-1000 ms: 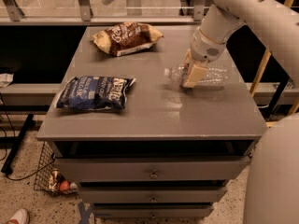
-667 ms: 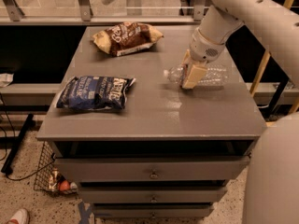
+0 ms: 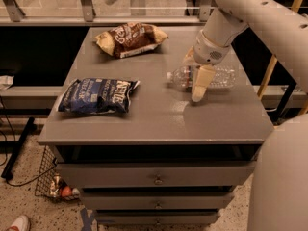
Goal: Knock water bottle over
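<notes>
The water bottle (image 3: pixel 219 77) is clear ribbed plastic and lies on its side on the right part of the grey cabinet top (image 3: pixel 154 114), with its white cap (image 3: pixel 170 75) pointing left. My gripper (image 3: pixel 198 88) points down at the middle of the bottle. It straddles the bottle, one finger on the near side and one on the far side, with its tip close to the cabinet top, and hides the bottle's middle. The white arm (image 3: pixel 250 13) comes in from the upper right.
A blue chip bag (image 3: pixel 96 96) lies at the left front and a brown chip bag (image 3: pixel 130 38) at the back. The cabinet's right edge is just beyond the bottle. Drawers (image 3: pixel 156 179) are below the top, and a wire basket (image 3: pixel 53 182) stands on the floor at the left.
My gripper has opened fully. The bottle lies on its side in the same place, and the bags have not moved.
</notes>
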You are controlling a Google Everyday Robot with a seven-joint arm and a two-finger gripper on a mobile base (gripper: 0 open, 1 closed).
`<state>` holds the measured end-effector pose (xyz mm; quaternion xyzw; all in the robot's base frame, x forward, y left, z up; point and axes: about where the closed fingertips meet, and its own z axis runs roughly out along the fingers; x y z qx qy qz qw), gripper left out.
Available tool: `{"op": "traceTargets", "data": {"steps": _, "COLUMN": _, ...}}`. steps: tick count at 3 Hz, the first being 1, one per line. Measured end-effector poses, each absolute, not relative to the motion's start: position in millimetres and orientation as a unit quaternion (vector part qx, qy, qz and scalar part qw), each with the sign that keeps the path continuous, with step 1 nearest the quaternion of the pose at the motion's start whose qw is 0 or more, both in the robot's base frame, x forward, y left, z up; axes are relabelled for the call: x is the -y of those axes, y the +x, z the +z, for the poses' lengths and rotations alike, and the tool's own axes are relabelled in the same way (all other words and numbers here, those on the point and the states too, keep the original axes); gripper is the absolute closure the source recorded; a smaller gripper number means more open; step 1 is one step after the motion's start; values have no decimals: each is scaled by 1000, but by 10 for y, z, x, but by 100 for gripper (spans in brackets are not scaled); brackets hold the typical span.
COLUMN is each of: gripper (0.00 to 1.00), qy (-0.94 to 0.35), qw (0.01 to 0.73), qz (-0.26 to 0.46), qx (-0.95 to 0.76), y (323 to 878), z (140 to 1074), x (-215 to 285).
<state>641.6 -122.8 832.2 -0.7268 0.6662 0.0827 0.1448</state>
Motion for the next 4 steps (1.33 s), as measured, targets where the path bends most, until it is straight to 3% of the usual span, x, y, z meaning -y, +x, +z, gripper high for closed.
{"op": "traceTargets", "data": {"steps": 4, "gripper": 0, "qy": -673, "qw": 198, "qz": -8, "qx": -713, "y": 6094, "z": 9187, "x": 1909}}
